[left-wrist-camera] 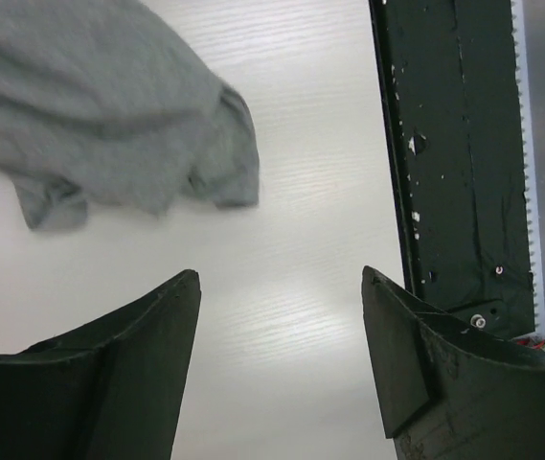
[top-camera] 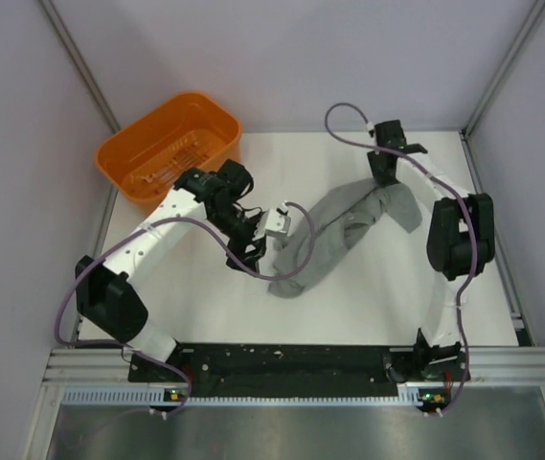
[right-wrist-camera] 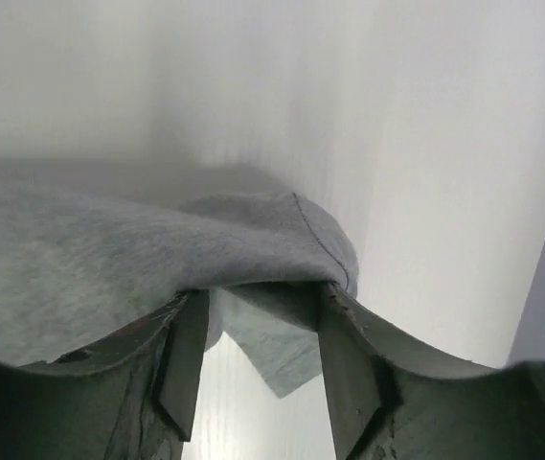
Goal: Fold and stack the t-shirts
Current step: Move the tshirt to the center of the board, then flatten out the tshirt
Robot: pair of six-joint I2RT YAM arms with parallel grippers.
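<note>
Jaws apart on both sides, unequally. The left jaws: released, spread wide over bare worktop (left-wrist-camera: 282, 192), gripping nothing, both fingers (left-wrist-camera: 109, 364) cut off by the lower frame edge. The right jaws: partly apart, tips buried under a fold of the grey t-shirt (right-wrist-camera: 109, 259); pinched or merely draped, impossible to tell, the contact hidden by cloth. Seen from above, crumpled into a long band slanting from mid-worktop to the far right, rising to a peak at the right jaws; near end just ahead of the left jaws, clear of them and blurred. Left arm (top-camera: 171, 220) bent out leftward, forearm angled in toward the centre, just in front of the orange basket (top-camera: 128, 182). Right arm (top-camera: 459, 235) with elbow high at the right, wrist tipped down.
</note>
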